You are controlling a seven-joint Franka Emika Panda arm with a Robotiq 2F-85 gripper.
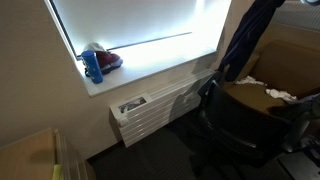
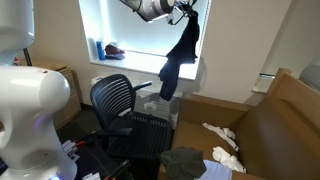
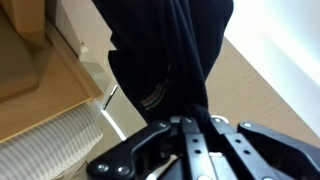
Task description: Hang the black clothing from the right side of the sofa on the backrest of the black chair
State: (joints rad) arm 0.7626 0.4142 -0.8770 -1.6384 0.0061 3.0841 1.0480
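Note:
The black clothing hangs from my gripper, which is shut on its top edge, high in front of the bright window. It dangles above and to the right of the black chair. In an exterior view the cloth hangs over the chair's backrest. In the wrist view the cloth fills the top, pinched between my fingers. The sofa stands at the right.
A white radiator runs under the window sill, where a blue bottle and a red object stand. White cloths lie on the sofa seat. A dark garment lies at the sofa's front. A white robot base is at the left.

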